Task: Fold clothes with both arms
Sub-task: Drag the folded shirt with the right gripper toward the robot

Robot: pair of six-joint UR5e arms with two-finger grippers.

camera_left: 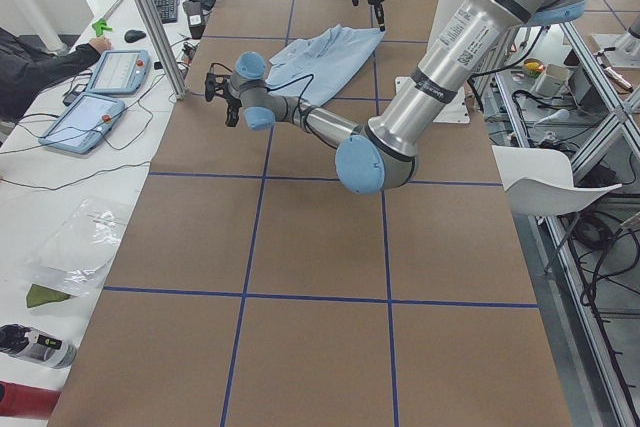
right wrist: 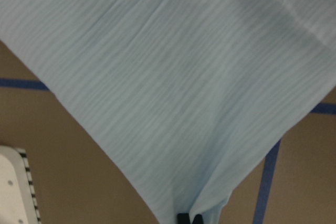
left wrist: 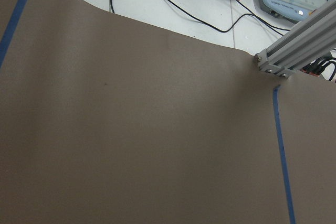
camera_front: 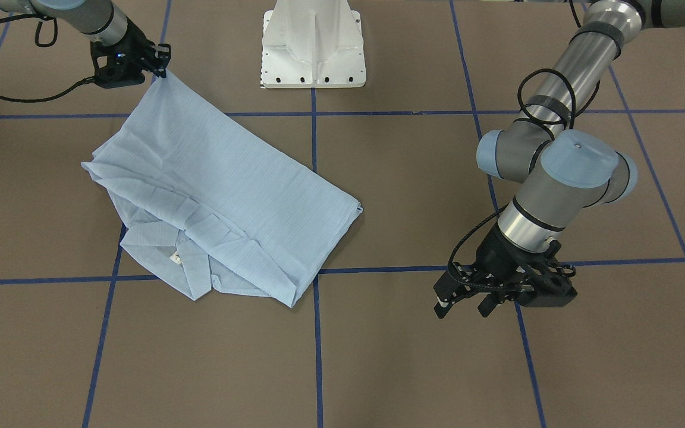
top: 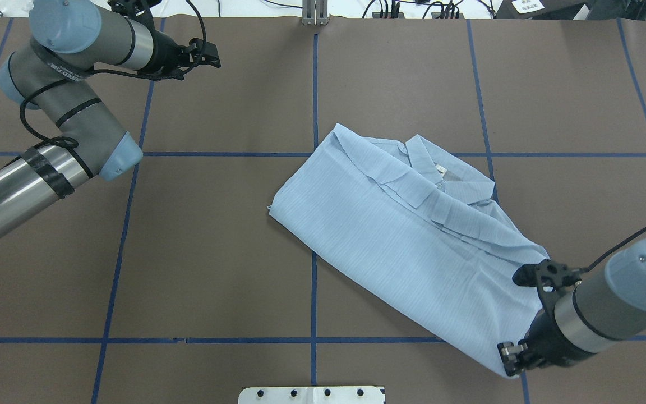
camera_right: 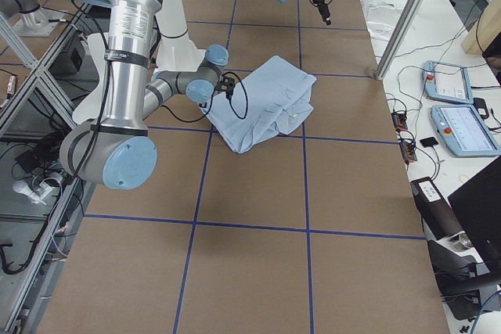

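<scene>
The light blue striped shirt (camera_front: 229, 196) lies folded on the brown table, collar (camera_front: 182, 249) on the side away from the robot. It also shows in the overhead view (top: 407, 241). My right gripper (camera_front: 163, 70) is shut on the shirt's corner nearest the robot and lifts it slightly; it shows in the overhead view (top: 512, 366) too. The right wrist view shows cloth (right wrist: 173, 77) running into the closed fingertips (right wrist: 189, 219). My left gripper (camera_front: 462, 308) is open and empty, low over bare table well away from the shirt, also seen from overhead (top: 211, 56).
The white pedestal base (camera_front: 313, 47) stands at the robot's side of the table. Blue tape lines (camera_front: 317, 333) grid the tabletop. An aluminium post (left wrist: 294, 45) rises at the far edge. Operator tablets (camera_left: 100, 87) and a person's arm lie beyond it.
</scene>
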